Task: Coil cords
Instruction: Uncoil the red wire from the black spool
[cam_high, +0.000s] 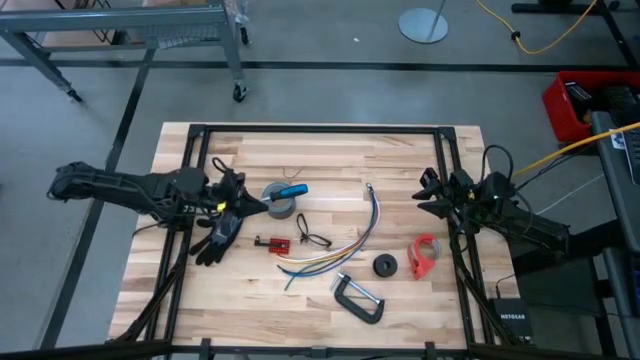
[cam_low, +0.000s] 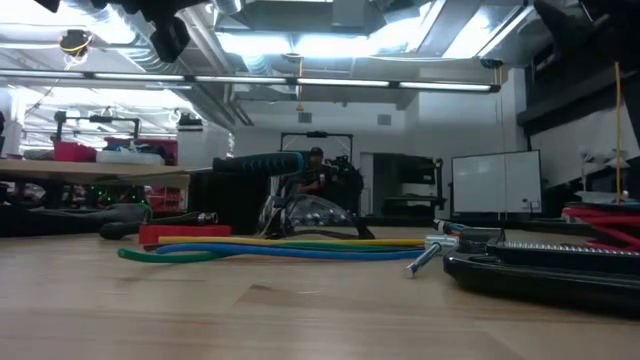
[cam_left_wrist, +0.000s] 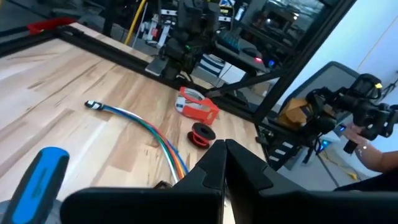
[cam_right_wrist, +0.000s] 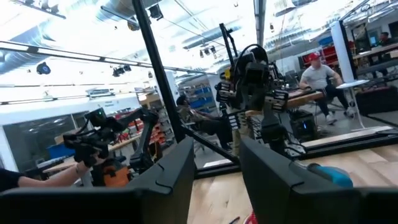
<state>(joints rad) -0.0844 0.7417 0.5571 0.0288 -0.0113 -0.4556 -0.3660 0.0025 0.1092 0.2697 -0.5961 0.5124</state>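
Observation:
The bundle of yellow, blue, green and purple cords (cam_high: 352, 243) lies uncoiled in a long curve on the wooden table (cam_high: 400, 150); it also shows in the left wrist view (cam_left_wrist: 152, 134) and the low view (cam_low: 280, 247). A pair of black-framed glasses (cam_high: 311, 236) lies left of it. A small black spool of red wire lies flat near the bundle's right side (cam_high: 385, 265). My left gripper (cam_high: 260, 206) is shut and empty, raised near the grey tape roll, its fingers (cam_left_wrist: 214, 163) pointing toward the cords. My right gripper (cam_high: 424, 194) hovers open at the table's right, holding nothing (cam_right_wrist: 214, 158).
A grey tape roll (cam_high: 280, 205) with a blue-handled tool (cam_high: 293, 190) on it sits by my left gripper. A black glove (cam_high: 220, 235), a small red piece (cam_high: 272, 243), a red tape dispenser (cam_high: 424, 256) and a C-clamp (cam_high: 358, 298) lie around the cords. People show beyond the table.

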